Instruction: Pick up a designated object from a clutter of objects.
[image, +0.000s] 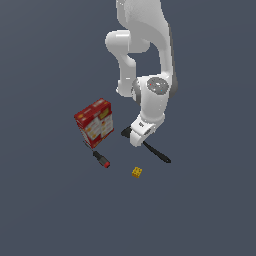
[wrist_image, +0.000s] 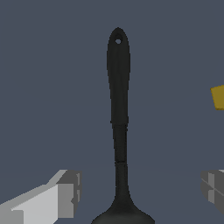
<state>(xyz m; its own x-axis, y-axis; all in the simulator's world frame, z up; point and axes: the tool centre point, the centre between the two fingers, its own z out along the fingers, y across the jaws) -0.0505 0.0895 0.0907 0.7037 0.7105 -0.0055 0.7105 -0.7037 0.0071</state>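
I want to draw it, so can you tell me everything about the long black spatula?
The spatula is all black and looks like matte plastic. It has a long, thin handle with a small hanging hole at its end, narrowing to a neck that widens into a flat head. It lies flat on the dark floor, beside the red box. The tool hangs open above it, one finger on each side, not touching.

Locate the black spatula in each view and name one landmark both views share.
Exterior view: the spatula lies diagonally under the gripper, right of the red box.
Wrist view: the spatula runs between the open fingers.
Shared landmark: the yellow brick.
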